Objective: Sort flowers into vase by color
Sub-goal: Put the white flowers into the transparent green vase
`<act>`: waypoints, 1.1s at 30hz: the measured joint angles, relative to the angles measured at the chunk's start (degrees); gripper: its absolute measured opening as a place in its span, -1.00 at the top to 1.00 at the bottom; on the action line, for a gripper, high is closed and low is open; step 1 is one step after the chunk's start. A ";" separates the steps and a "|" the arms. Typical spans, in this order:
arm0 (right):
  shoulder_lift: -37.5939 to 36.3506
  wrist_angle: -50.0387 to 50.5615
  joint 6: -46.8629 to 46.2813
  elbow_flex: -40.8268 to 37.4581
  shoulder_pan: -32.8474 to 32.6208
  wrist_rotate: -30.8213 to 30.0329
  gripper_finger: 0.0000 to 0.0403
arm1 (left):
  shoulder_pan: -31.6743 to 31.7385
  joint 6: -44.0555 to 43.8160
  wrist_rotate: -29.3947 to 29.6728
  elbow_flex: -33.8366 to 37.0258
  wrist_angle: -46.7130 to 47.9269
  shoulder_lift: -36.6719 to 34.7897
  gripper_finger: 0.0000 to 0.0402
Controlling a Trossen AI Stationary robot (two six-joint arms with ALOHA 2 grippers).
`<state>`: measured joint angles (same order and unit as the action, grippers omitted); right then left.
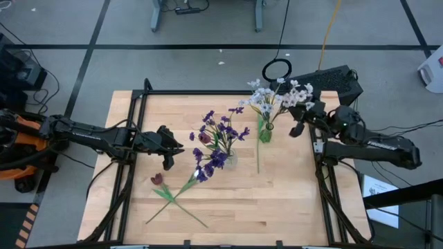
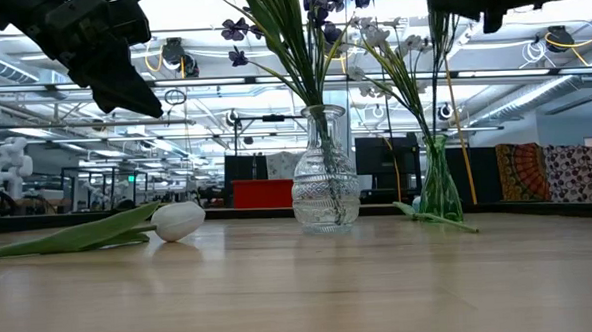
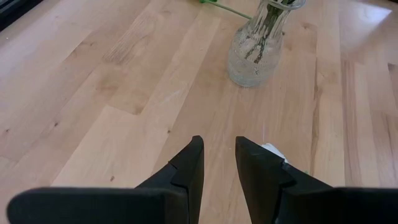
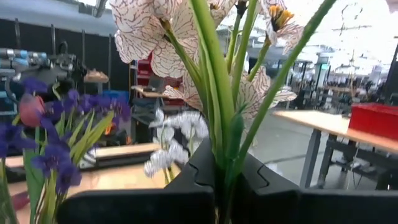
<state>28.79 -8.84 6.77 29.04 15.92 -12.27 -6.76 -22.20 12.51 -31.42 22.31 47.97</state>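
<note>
Pale white-blue blossom stems (image 4: 217, 93), upright, are pinched in our right gripper (image 4: 227, 177) just above the green glass vase (image 1: 264, 131), while our left gripper (image 3: 217, 165) hovers part-open.

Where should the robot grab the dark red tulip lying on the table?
Probably its green stem, just behind the bud, coming straight down and pinching across it. The dark red tulip lies flat on the table, and farther along another flower's stem crosses it.

purple flowers (image 1: 218, 131) in clear ribbed vase (image 2: 325, 185); purple-veined white blossoms (image 4: 155, 34) in green vase (image 1: 265, 131).
</note>
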 joint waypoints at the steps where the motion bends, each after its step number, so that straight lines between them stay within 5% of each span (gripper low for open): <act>1: 0.37 0.44 -0.42 0.00 0.00 0.02 0.98 | 0.00 0.00 0.00 0.00 0.00 0.00 0.52; 21: 12.00 1.43 -1.78 0.02 0.00 0.39 0.97 | 0.00 0.02 0.42 0.00 -0.83 0.02 0.52; 33: 13.46 12.53 -8.26 0.02 0.00 0.22 0.70 | -0.02 0.04 0.43 0.00 -0.81 0.02 0.52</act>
<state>42.25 3.69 -1.50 29.06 15.92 -12.05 -6.78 -22.15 12.95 -31.42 21.50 47.99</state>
